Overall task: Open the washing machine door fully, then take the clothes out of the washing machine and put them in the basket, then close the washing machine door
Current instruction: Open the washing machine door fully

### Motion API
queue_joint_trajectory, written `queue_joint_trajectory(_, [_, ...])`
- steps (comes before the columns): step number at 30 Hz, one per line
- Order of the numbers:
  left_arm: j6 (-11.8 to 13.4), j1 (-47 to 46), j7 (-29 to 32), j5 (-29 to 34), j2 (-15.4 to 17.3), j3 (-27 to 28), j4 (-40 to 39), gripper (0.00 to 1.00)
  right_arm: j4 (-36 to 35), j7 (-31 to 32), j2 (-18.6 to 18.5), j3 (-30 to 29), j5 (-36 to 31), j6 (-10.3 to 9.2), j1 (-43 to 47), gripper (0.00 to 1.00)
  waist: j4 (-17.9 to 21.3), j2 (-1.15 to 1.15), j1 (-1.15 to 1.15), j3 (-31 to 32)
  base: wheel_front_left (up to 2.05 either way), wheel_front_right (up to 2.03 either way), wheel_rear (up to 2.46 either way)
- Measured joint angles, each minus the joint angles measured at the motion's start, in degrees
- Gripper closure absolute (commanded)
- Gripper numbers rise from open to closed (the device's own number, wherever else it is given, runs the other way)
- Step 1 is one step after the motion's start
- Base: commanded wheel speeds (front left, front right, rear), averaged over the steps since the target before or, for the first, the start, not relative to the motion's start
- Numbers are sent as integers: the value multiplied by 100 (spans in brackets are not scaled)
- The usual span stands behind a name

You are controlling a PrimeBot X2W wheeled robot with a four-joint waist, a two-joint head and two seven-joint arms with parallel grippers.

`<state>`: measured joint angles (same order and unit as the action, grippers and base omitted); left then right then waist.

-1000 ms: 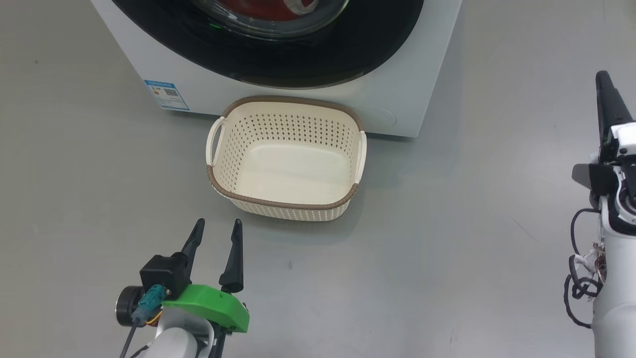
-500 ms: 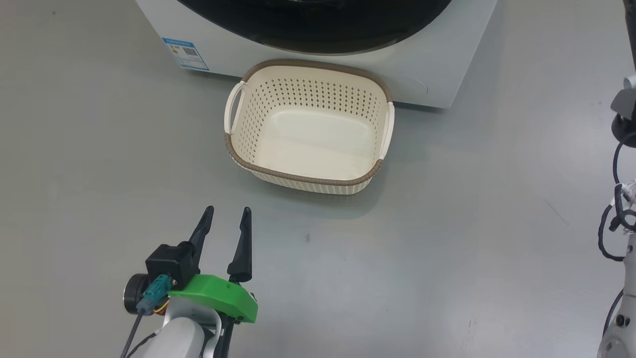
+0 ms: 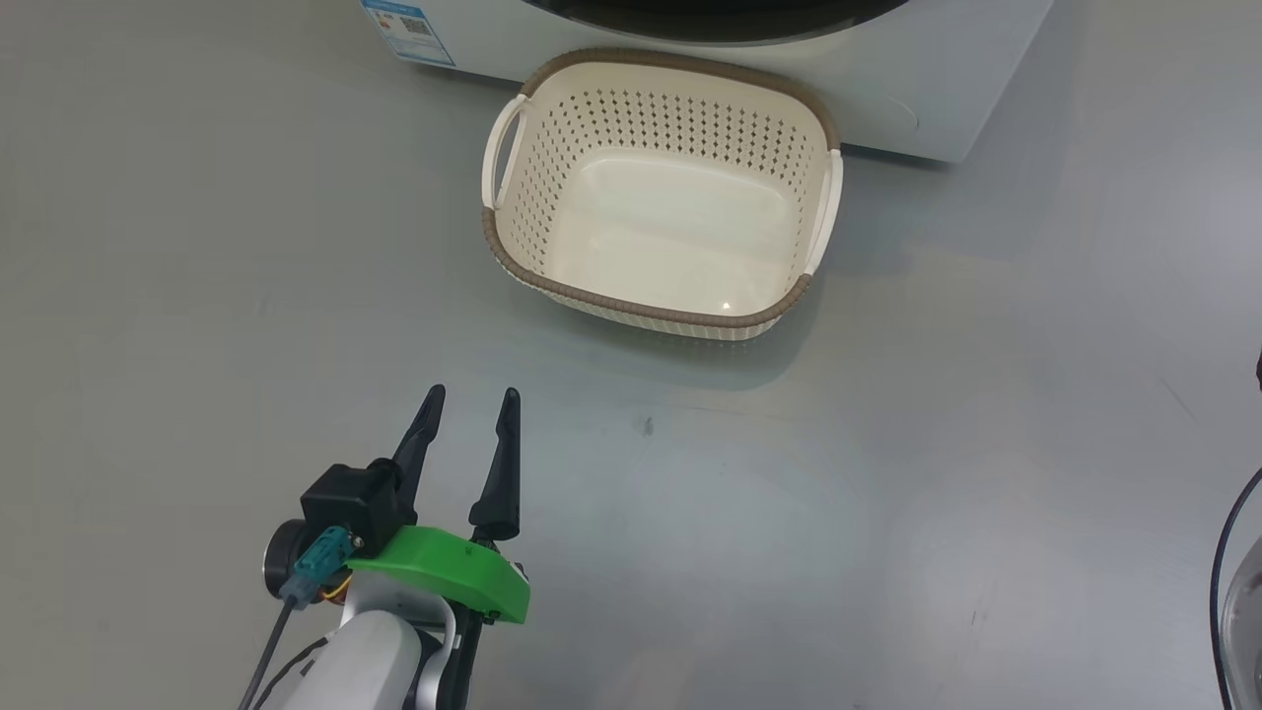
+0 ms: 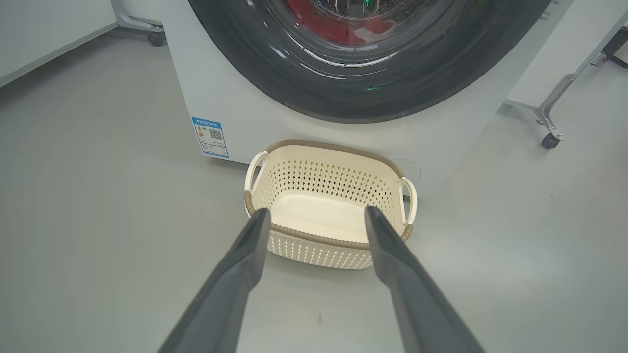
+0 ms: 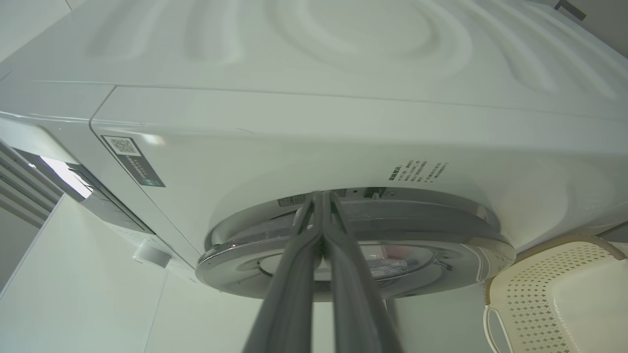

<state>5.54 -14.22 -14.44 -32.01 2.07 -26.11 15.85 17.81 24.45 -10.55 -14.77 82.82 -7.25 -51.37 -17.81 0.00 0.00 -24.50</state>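
Observation:
The cream basket (image 3: 680, 314) stands on the floor against the white washing machine (image 3: 946, 94), and nothing lies in it. My left gripper (image 3: 471, 394) hovers open and holding nothing over the floor, short of the basket (image 4: 319, 238). In the left wrist view the washing machine door (image 4: 274, 73) shows its black rim, with the red clothes (image 4: 338, 29) behind the glass. My right gripper (image 5: 321, 195) is shut, with its tips at the edge of the door (image 5: 441, 255) where it meets the machine front (image 5: 343, 122). I cannot tell whether the door is ajar.
A blue sticker (image 3: 409, 20) sits low on the machine's front. Wheeled frame legs (image 4: 549, 132) stand to the machine's right, and another caster (image 4: 156, 38) stands at its left. Grey floor (image 3: 887, 493) lies all around the basket.
The head camera has shifted, so the basket and the machine sit higher and further right in its picture. The right gripper has left that picture. The left gripper stays open.

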Motion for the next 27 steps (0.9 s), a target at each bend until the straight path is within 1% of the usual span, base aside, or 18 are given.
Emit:
queue_joint_trajectory(4, [23,-60,0,-141,-4,-97,-24,0,387,115,-103,42,8,0,-254,100,-143,0,0,-126,0,0,0])
queue_joint_trajectory(7, [23,-84,0,-179,-9,-163,-78,0,647,204,-103,96,-16,0,-348,100,-234,0,0,-183,0,0,0])
queue_joint_trajectory(15, [40,-108,0,-229,-16,-324,-176,0,1257,307,-183,78,-25,0,-949,100,-453,0,0,-305,0,0,0])
queue_joint_trajectory(23, [70,-141,0,-278,-18,-341,-385,0,1793,341,-346,57,-141,0,-1393,100,-694,0,0,-382,0,0,0])
queue_joint_trajectory(27, [71,-140,0,-381,-19,-393,-502,0,1993,346,-361,64,-177,0,-1634,100,-805,0,0,-419,0,0,0])
